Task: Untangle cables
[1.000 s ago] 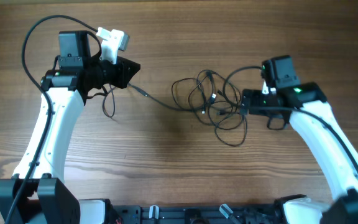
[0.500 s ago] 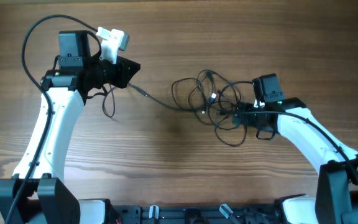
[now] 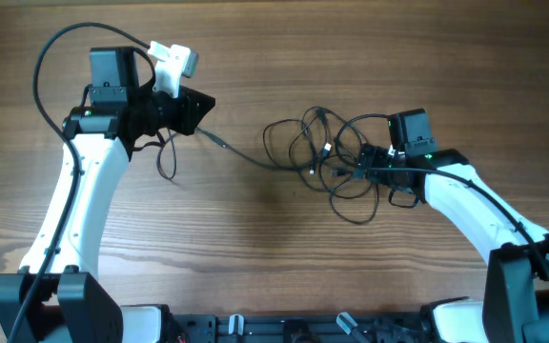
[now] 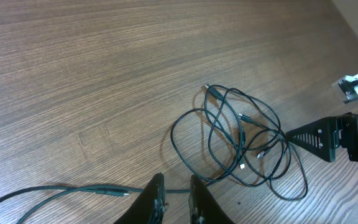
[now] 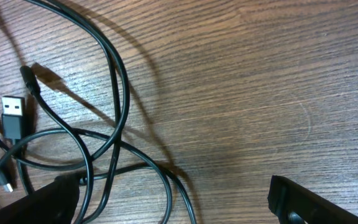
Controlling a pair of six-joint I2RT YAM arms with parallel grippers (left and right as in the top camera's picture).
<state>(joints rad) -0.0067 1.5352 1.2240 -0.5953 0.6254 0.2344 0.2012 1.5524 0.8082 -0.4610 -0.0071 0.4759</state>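
Observation:
The cables [image 3: 327, 152] lie as a loose black tangle on the wood table, right of centre. One strand [image 3: 241, 152] runs straight left from it to a spot under my left gripper [image 3: 208, 107]. In the left wrist view the left gripper [image 4: 176, 180] is shut to a narrow gap. That strand [image 4: 114, 191] crosses behind its fingers, and nothing shows clamped between them. My right gripper [image 3: 358, 170] reaches into the tangle's right side. In the right wrist view the right gripper [image 5: 179, 205] is open wide, with cable loops [image 5: 114, 93] and a USB plug [image 5: 14, 115] lying around its left finger [image 5: 42, 202].
A slack tail of cable [image 3: 165, 162] loops under the left arm. The left arm's white camera mount [image 3: 172, 62] sticks up at the back. Both arm bases [image 3: 65, 305] stand along the front edge. The right arm [image 4: 347, 134] shows beyond the tangle in the left wrist view.
The right arm has swung left and toward the front, bringing its open gripper into the right side of the tangle. The left arm and the long strand have not moved.

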